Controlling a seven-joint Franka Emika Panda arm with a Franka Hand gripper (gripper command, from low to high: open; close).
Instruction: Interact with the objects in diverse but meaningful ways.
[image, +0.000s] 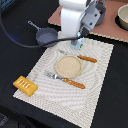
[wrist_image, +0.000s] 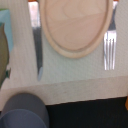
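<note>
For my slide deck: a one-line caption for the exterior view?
Panda arm above a placemat set with plate, fork, knife; pan and bread loaf nearby.

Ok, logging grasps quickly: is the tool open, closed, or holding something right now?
Tool: cannot be told; its fingers are hidden in both views.

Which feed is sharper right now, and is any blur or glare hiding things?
Exterior view: soft, low resolution, yet the plate and bread loaf read clearly. Wrist view: blurrier, especially the pan at the frame edge; the fork shows pale glare.
</note>
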